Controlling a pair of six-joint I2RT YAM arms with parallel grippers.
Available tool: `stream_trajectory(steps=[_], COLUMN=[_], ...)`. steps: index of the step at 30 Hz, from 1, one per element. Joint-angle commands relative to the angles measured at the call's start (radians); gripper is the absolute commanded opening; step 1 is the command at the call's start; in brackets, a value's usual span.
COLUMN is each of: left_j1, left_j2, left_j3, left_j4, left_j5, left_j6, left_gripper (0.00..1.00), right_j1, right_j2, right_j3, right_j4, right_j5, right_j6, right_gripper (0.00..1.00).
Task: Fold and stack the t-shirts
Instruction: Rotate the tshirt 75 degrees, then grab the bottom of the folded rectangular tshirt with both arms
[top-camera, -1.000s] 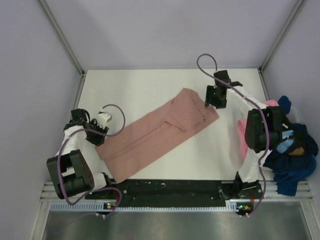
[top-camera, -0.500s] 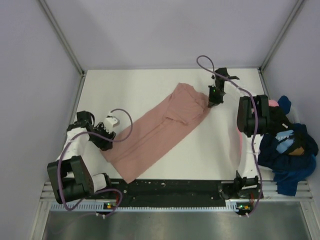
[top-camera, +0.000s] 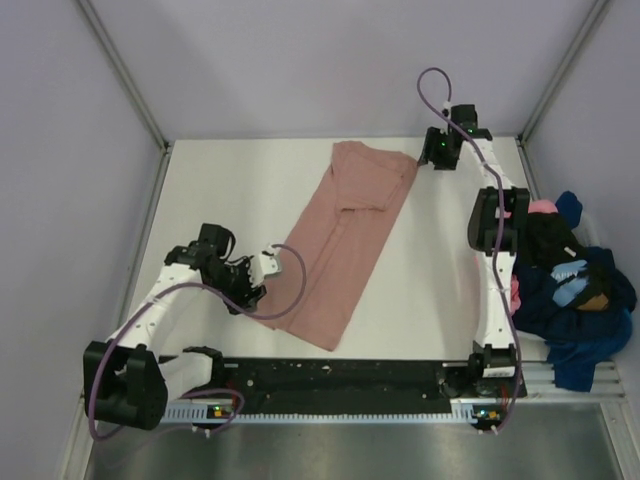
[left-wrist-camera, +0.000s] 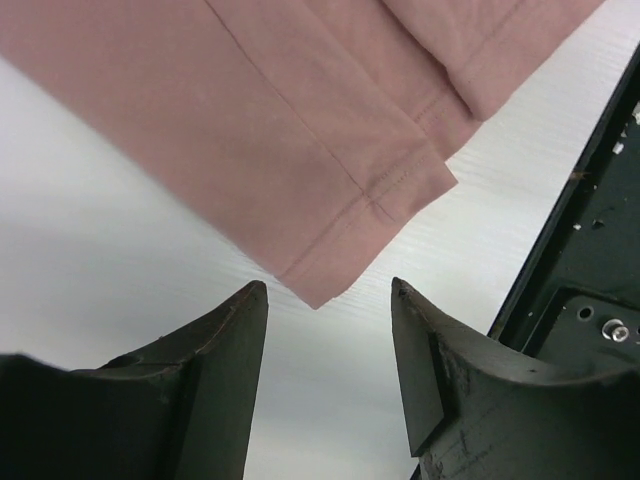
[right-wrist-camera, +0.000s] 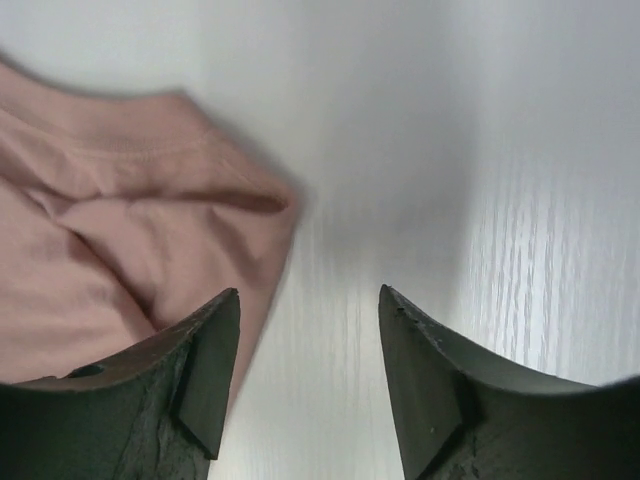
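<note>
"White table (top-camera: 420, 300) boxed in by pale lilac walls, black rail (top-camera: 340, 375) along the near edge. Where is the shirt (top-camera: 345, 240)?"

"Down the middle, folded into a long dusty-pink strip: hem end close to the rail, collar end at the far edge, leaning a little rightward as it runs back."

"What has hold of it?"

"Nothing. The left gripper (left-wrist-camera: 328, 284) sits low beside the near end, fingers spread wide and empty, the hem corner just ahead of the gap. The right gripper (right-wrist-camera: 308, 290) is at the far end, equally wide and empty, the bunched shoulder just beside one finger."

"How would the cloth handle?"

"Light and limp, by the look — it should sag and drag rather than keep its shape, and the folded layers could slide apart. A pinch through every layer at the stitched hem corner, matched at the far corner, seems the safest hold."

"Anything unclear?"

"No chest print shows; that face may be folded under. The heap of other shirts (top-camera: 590, 330), navy, bright pink and light blue, spills off the table's right side partly behind the right arm — no counting them."
</note>
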Motion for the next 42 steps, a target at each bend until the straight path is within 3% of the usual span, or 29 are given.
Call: stream_trajectory(steps=[1,6,9,14,17,21,24,28,38,42], left_j1=[-0.016,-0.028,-0.036,-0.039,-0.04,-0.043,-0.045,-0.048,-0.052,-0.056], left_j2=[-0.026,-0.043,-0.044,-0.055,-0.062,-0.075,-0.073,-0.076,-0.108,-0.127], left_j3=[-0.006,-0.091,-0.131,-0.184,-0.226,-0.283,-0.313,-0.316,-0.338,-0.32], left_j4=[-0.076,-0.012,0.071,0.121,0.149,0.196,0.261,0.278,0.267,0.221], left_j5=[0.057,0.036,-0.005,-0.048,-0.07,-0.091,-0.107,-0.099,-0.084,-0.068], left_j6=[0.146,0.287,0.314,0.36,0.378,0.386,0.358,0.331,0.288,0.257], left_gripper=[0.58,0.59,0.59,0.59,0.58,0.55,0.5,0.37,0.01,0.0], right_j1=[0.012,0.059,0.15,0.349,0.501,0.728,0.913,1.052,1.181,1.199], right_j2=[-0.355,-0.792,-1.011,-1.308,-1.411,-1.431,-1.359,-1.244,-1.089,-1.058], right_j3=[-0.217,-0.722,-1.003,-1.429,-1.609,-1.684,-1.707,-1.7,-1.672,-1.665], right_j4=[0.142,0.469,0.609,0.794,0.774,0.57,0.543,0.529,0.551,0.554], right_j5=[-0.032,-0.175,-0.267,-0.558,-0.6,-0.604,-0.47,-0.37,-0.214,-0.198], right_j6=[-0.081,-0.133,-0.314,-0.589,-0.774,-1.037,-1.092,-1.167,-1.197,-1.177], right_gripper=[0.6,0.66,0.66,0.71,0.74,0.76,0.76,0.76,0.68,0.54])
